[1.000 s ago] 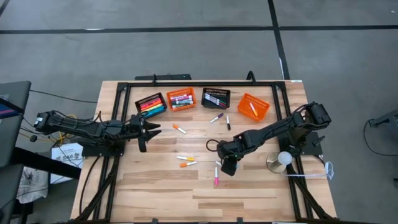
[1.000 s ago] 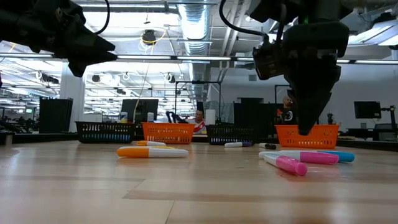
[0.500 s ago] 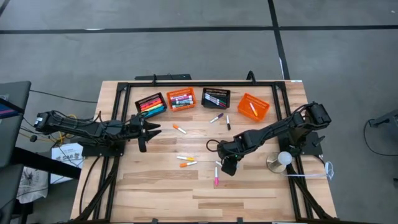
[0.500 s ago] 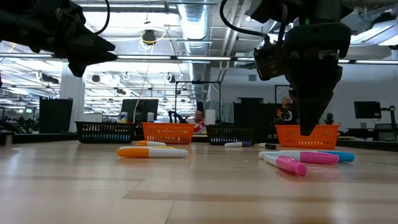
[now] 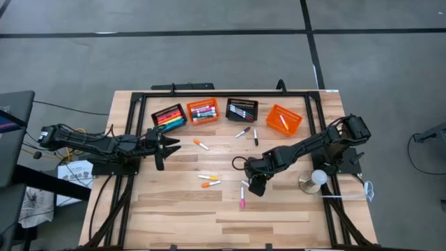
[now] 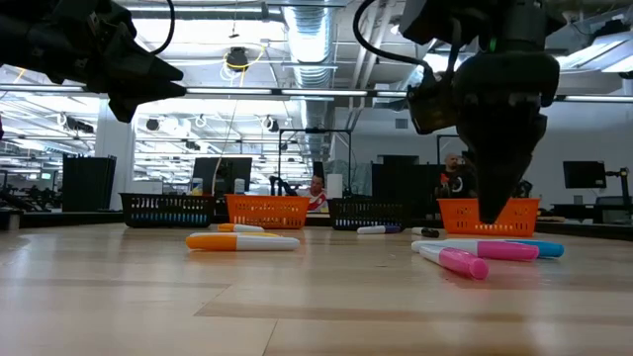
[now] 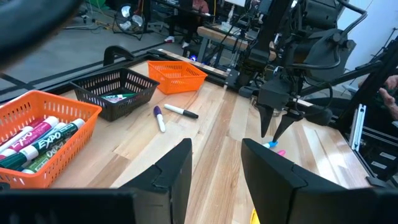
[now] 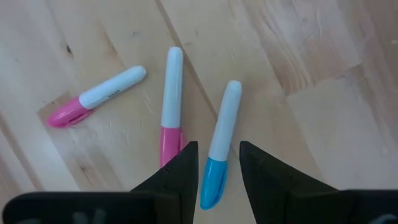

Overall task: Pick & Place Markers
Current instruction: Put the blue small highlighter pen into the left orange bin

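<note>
The right gripper (image 5: 255,187) hangs low over the table, fingers parted and empty. The left gripper (image 5: 164,146) waits open, raised.

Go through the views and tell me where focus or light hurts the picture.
Low view: ceiling lights glare, both arms read as dark shapes, the pink marker up front is soft. Left wrist view: the dark shape in the top left corner is blurred. Right wrist view: the blue marker is evenly lit, with slight blur.

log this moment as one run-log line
step: reach for marker | right gripper: open, above blue-capped marker | left gripper: open, waiting near baskets | loose markers on table
</note>
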You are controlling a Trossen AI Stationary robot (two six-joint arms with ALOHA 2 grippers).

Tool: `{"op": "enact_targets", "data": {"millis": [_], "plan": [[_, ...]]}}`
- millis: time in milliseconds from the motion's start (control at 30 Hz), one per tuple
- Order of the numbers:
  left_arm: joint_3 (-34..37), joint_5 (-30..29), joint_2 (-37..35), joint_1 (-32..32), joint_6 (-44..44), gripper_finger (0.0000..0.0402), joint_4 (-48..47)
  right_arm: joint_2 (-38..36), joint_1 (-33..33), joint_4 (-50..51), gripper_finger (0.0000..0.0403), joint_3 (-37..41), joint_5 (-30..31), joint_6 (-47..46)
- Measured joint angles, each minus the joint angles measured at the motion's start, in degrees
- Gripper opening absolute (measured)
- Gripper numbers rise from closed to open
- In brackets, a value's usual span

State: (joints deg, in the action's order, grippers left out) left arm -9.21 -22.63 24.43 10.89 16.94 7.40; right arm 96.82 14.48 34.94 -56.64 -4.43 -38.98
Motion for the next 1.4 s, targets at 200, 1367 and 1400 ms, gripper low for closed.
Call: {"op": "enact_targets", "data": {"millis": [200,1367,1400], "plan": [[0.0,0.0,0.0,0.0,0.0,0.0138,0.0,2.9,0.0,-1.0,0.0107,0.0,-0.1,0.0],[0.0,0.0,0.6,0.0,-0.2,0.0138,0.4,7.1,-3.7,0.0,0.0024,0.0,-1.6,-1.6],[0.0,0.0,0.6,0.0,-0.2,0.0138,0.4,7.1,-3.9,0.0,0.0023,0.0,-1.8,-1.6]]}}
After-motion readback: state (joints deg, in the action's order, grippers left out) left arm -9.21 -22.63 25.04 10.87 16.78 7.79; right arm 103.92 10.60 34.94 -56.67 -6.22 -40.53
